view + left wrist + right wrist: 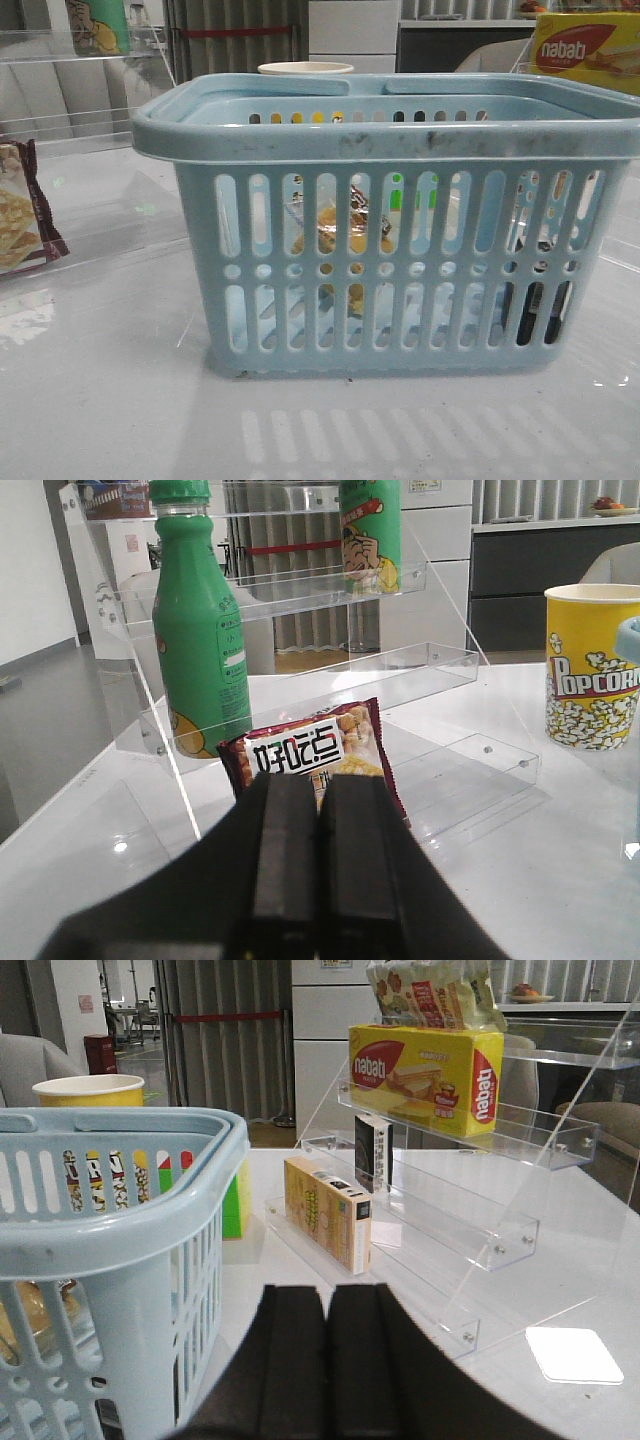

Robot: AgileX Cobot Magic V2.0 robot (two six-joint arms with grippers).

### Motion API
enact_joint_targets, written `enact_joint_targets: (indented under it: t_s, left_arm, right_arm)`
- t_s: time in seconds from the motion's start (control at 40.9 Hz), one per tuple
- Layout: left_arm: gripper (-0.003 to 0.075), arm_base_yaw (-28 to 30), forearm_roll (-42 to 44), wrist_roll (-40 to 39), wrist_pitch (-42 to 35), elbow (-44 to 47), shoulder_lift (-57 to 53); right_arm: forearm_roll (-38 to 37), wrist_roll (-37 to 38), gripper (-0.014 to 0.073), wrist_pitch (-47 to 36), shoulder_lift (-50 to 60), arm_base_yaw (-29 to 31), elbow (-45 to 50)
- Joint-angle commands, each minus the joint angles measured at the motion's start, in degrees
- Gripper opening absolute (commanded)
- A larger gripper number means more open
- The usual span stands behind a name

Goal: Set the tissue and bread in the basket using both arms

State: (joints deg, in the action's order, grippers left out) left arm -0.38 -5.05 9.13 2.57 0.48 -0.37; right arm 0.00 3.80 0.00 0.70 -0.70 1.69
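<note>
**Bread and tissue inside the basket, both grippers closed and empty**

At the front view's left edge a maroon-edged snack bag (22, 210) leans on a clear shelf. The left wrist view shows that bag (318, 752) from the front, with a green bottle (202, 630) standing on the acrylic rack (440, 670) behind it and a yellow popcorn cup (592, 665) off to one side on the table (560, 880). The left gripper (318, 880) has its fingers pressed together with nothing between them; it does not appear in the front view.

In the middle of the front view stands the basket (390, 130). Through its slots the bread (340, 235) shows near the centre, and the tissue (540, 305) is a dark shape low in the right end. Only the cup's rim (305, 69) shows behind the basket here.

The right wrist view catches the basket (120, 1150) from its end, with bread (30, 1315) faintly visible through the slots. Beyond it a second rack (500, 1230) holds a yellow wafer box (425, 1075) and a smaller carton (325, 1210). The right gripper (325, 1370) is likewise closed on nothing, beside the basket.
</note>
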Motion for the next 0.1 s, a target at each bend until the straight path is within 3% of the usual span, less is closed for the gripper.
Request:
enact_joint_targets:
  t_s: [0.0,0.073]
  left_arm:
    - [0.0091,-0.18,-0.45,-0.49,-5.04,-0.09,-0.98]
    - [0.0091,-0.18,-0.45,-0.49,-5.04,-0.09,-0.98]
  right_arm:
    - [-0.86,-0.02,0.0057,-5.04,1.01,-0.01,0.04]
    - [-0.86,-0.02,0.0057,-4.98,1.01,-0.01,0.04]
